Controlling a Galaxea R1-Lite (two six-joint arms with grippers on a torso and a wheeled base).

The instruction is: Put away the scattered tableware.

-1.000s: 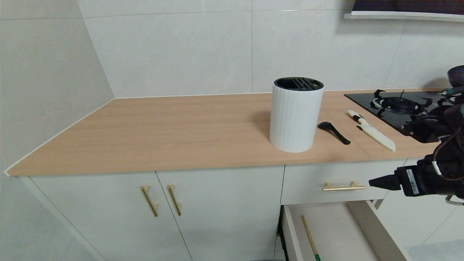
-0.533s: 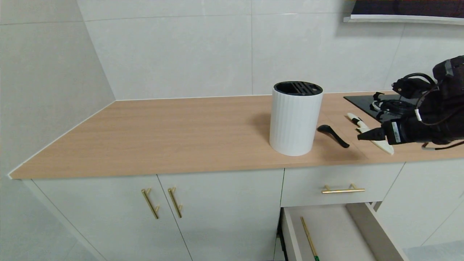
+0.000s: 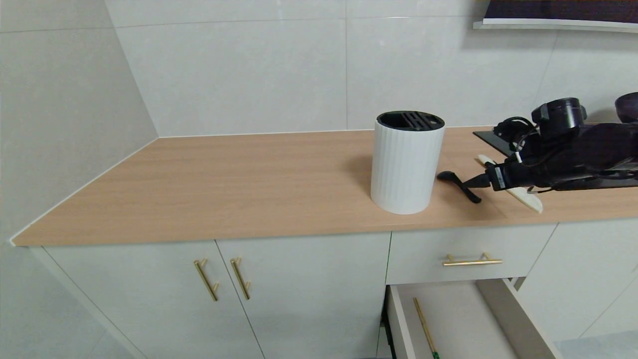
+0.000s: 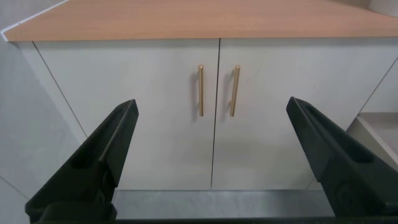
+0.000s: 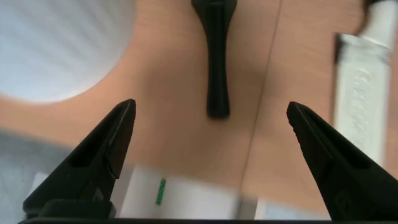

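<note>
— What is this room like?
— It is a kitchen corner. The wall point(image 3: 239, 75) has big white tiles. A long wooden counter point(image 3: 224, 184) runs along it. A black stove point(image 3: 491, 137) sits in the counter at the far right.
— What is under the counter?
— Two white cupboard doors point(image 3: 309, 299) with gold handles point(image 3: 240, 277), both closed. To the right of them is a shut drawer point(image 3: 423, 252), and below that an open drawer point(image 3: 513, 319).
— Is anything in the open drawer?
— Yes. Thin chopsticks point(image 3: 425, 326) with a green end lie along its left side.
— And on top of the counter?
— A tall white pot point(image 3: 407, 162) stands there. Its black top has slots. Just to the right of it lies a black spoon point(image 3: 458, 184), flat on the wood. A little further right lies a knife point(image 3: 529, 200) with a pale blade. The spoon and the knife do not touch.
— Where are the robot's grippers?
— The right gripper point(image 5: 210, 112) hangs over the spoon's handle, between the white pot and the knife. Its fingers are spread wide with nothing in them. The left gripper point(image 4: 211, 155) is low down, facing the cupboard doors. Its fingers are spread wide too and hold nothing.
</note>
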